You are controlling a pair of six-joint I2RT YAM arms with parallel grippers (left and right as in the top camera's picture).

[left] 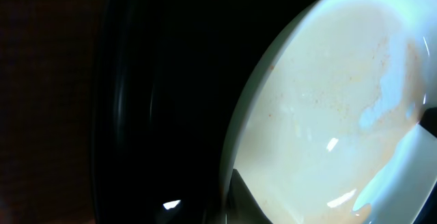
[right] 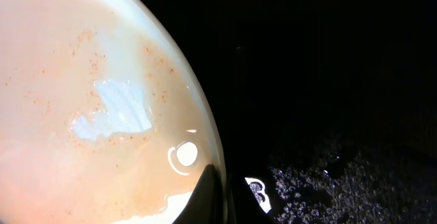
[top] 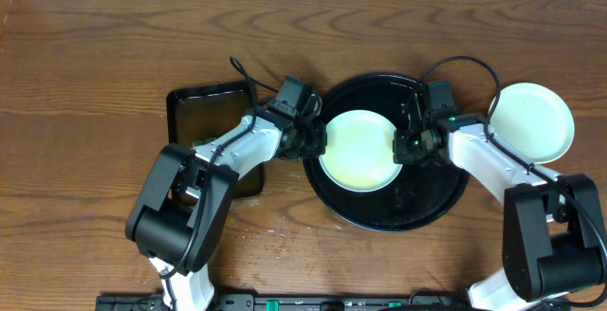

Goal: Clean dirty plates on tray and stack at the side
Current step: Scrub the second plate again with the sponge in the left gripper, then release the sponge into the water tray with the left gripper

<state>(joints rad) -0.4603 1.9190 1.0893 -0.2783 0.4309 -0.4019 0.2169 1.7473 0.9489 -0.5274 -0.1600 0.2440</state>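
A pale yellow plate point(top: 360, 150) with small orange specks lies on the round black tray point(top: 417, 202). My left gripper point(top: 318, 140) is shut on the plate's left rim. My right gripper point(top: 403, 146) is shut on its right rim. The left wrist view has the plate point(left: 328, 101) at the right, with one dark finger point(left: 249, 203) over its edge and the tray point(left: 171, 80) beneath. In the right wrist view, a finger point(right: 205, 197) lies on the speckled plate point(right: 89, 101), beside the wet tray point(right: 328, 80).
A pale mint-white plate point(top: 533, 121) rests on the wooden table point(top: 95, 83) to the right of the tray. A smaller dark rectangular tray point(top: 204, 112) sits at the left, partly under my left arm. Water drops point(right: 328, 183) speckle the black tray.
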